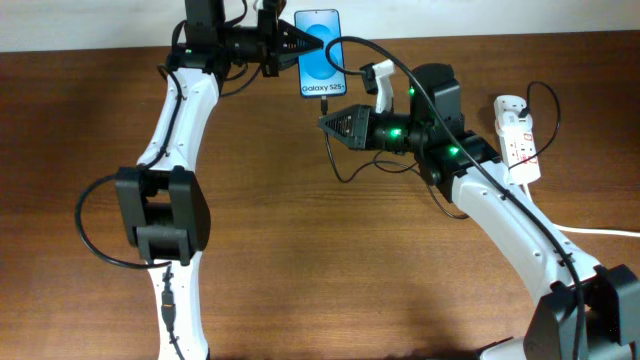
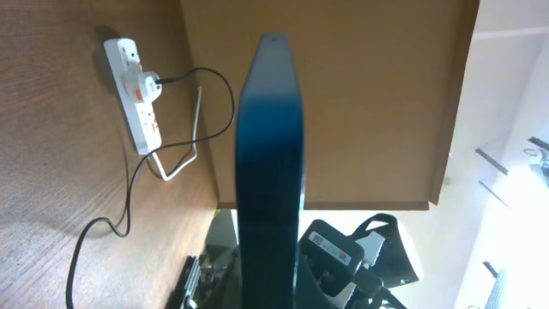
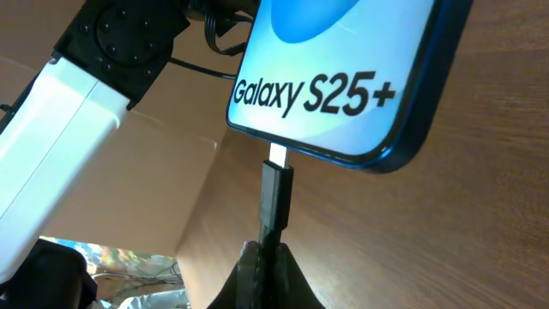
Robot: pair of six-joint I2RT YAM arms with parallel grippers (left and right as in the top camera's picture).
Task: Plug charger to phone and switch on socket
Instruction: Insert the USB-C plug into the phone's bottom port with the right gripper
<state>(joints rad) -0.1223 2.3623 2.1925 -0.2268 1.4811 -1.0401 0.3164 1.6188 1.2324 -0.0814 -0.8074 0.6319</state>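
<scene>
The phone (image 1: 321, 52), blue screen with "Galaxy S25+" text, is held by my left gripper (image 1: 297, 42), which is shut on its side at the table's far edge. In the left wrist view the phone (image 2: 270, 172) shows edge-on. My right gripper (image 1: 326, 123) is shut on the black charger connector (image 3: 276, 202), just below the phone's bottom edge (image 3: 343, 77). The connector's silver tip touches the phone's port. The black cable (image 1: 345, 160) trails to a plug in the white socket strip (image 1: 518, 135) at the right, which also shows in the left wrist view (image 2: 133, 90).
The socket's thick white lead (image 1: 600, 232) runs off the right edge. The brown wooden table (image 1: 330, 270) has a white wall behind it. The right arm's body (image 1: 440, 130) lies between the phone and the socket.
</scene>
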